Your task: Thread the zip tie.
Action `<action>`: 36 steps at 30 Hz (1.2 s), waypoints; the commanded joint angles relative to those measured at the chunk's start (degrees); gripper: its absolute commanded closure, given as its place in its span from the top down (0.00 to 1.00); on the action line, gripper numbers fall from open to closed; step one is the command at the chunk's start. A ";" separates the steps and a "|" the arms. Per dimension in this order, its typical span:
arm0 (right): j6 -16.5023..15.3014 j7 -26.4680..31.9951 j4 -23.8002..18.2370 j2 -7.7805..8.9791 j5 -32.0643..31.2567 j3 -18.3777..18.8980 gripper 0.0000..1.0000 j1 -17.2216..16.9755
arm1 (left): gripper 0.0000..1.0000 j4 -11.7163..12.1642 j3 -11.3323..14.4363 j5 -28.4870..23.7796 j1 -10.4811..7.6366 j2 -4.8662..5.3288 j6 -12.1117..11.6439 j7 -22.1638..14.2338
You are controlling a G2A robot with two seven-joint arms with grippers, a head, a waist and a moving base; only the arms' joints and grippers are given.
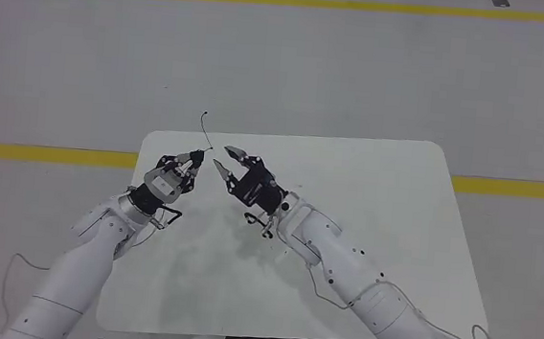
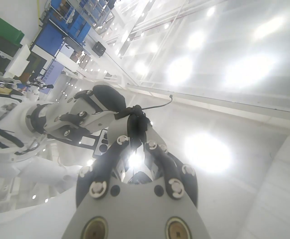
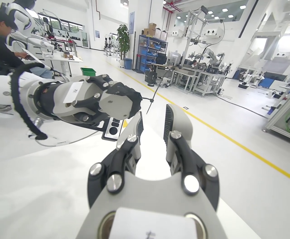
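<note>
A thin black zip tie [image 1: 205,129] sticks up and away past the far left corner of the white table [image 1: 372,245]. My left gripper [image 1: 194,157] is shut on its lower end, held above the table. In the left wrist view the zip tie [image 2: 158,106] curves out from the closed fingertips [image 2: 133,113]. My right gripper [image 1: 227,160] stands open just beside the left one, its fingers pointing at it with nothing between them. In the right wrist view the zip tie [image 3: 152,98] juts from the left gripper [image 3: 138,101], just beyond my open right gripper [image 3: 154,122].
The table's far edge [image 1: 294,138] runs right behind both grippers. A yellow floor line [image 1: 501,186] passes beyond the table. The table's middle and right side are bare white surface.
</note>
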 commanded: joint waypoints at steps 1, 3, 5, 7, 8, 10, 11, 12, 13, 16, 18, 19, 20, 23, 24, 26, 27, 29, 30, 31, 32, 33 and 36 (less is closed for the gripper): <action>-0.12 0.02 -0.11 -0.13 -0.03 -0.06 0.23 -0.04 | 0.00 0.00 0.00 0.00 0.00 0.00 0.00 0.00; -0.16 -0.07 -0.16 -0.28 -0.06 -0.11 0.22 -0.08 | 0.00 0.00 0.00 0.00 0.00 0.00 0.00 0.00; -0.13 -0.20 -0.11 -0.40 -0.14 -0.13 0.22 -0.07 | 0.00 0.00 0.00 0.00 0.00 0.00 0.00 0.00; -0.07 -0.30 0.00 -0.55 -0.27 -0.14 0.21 -0.01 | 0.00 0.00 0.00 0.00 0.00 0.00 0.00 0.00; -0.05 -0.32 0.04 -0.61 -0.32 -0.14 0.20 0.03 | 0.00 0.00 0.00 0.00 0.00 0.00 0.00 0.00; 0.01 -0.34 0.20 -0.76 -0.53 -0.14 0.20 0.15 | 0.00 0.00 0.00 0.00 0.00 0.00 0.00 0.00; 0.01 -0.34 0.29 -0.82 -0.56 -0.13 0.20 0.20 | 0.00 0.00 0.00 0.00 0.00 0.00 0.00 0.00; 0.01 -0.33 0.39 -0.88 -0.57 -0.11 0.20 0.24 | 0.00 0.00 0.00 0.00 0.00 0.00 0.00 0.00; 0.02 -0.21 0.51 -0.96 -0.71 -0.08 0.20 0.31 | 0.00 0.00 0.00 0.00 0.00 0.00 0.00 0.00; -0.06 -0.16 0.69 -1.14 -0.84 -0.05 0.20 0.42 | 0.00 0.00 0.00 0.00 0.00 0.00 0.00 0.00; -0.11 -0.18 0.80 -1.27 -0.88 -0.04 0.19 0.50 | 0.00 0.00 0.00 0.00 0.00 0.00 0.00 0.00; -0.13 -0.21 0.85 -1.33 -0.90 -0.05 0.19 0.55 | 0.00 0.00 0.00 0.00 0.00 0.00 0.00 0.00; -0.16 -0.22 0.92 -1.42 -0.98 -0.08 0.18 0.62 | 0.00 0.00 0.00 0.00 0.00 0.00 0.00 0.00; -0.13 -0.24 1.18 -1.62 -1.20 -0.10 0.17 0.75 | 0.00 0.00 0.00 0.00 0.00 0.00 0.00 0.00; -0.12 -0.24 1.24 -1.67 -1.28 -0.10 0.16 0.77 | 0.00 0.00 0.00 0.00 0.00 0.00 0.00 0.00; -0.07 -0.26 1.37 -1.79 -1.46 -0.06 0.16 0.79 | 0.00 0.00 0.00 0.00 0.00 0.00 0.00 0.00; -0.04 -0.25 1.42 -1.83 -1.56 -0.04 0.15 0.80 | 0.00 0.00 0.00 0.00 0.00 0.00 0.00 0.00; 0.08 -0.13 1.49 -1.92 -1.77 0.02 0.11 0.79 | 0.00 0.00 0.00 0.00 0.00 0.00 0.00 0.00; 0.13 -0.04 1.51 -1.98 -1.87 0.06 0.07 0.78 | 0.00 0.00 0.00 0.00 0.00 0.00 0.00 0.00; 0.17 0.02 1.54 -2.01 -1.92 0.11 0.02 0.77 | 0.00 0.00 0.00 0.00 0.00 0.00 0.00 0.00; 0.20 0.08 1.55 -2.05 -1.97 0.16 0.00 0.74 | 0.00 0.00 0.00 0.00 0.00 0.00 0.00 0.00; 0.25 0.15 1.58 -2.09 -2.11 0.26 0.00 0.71 | 0.00 0.00 0.00 0.00 0.00 0.00 0.00 0.00; 0.22 0.35 1.57 -2.12 -2.49 0.53 0.00 0.56 | 0.00 0.00 0.00 0.00 0.00 0.00 0.00 0.00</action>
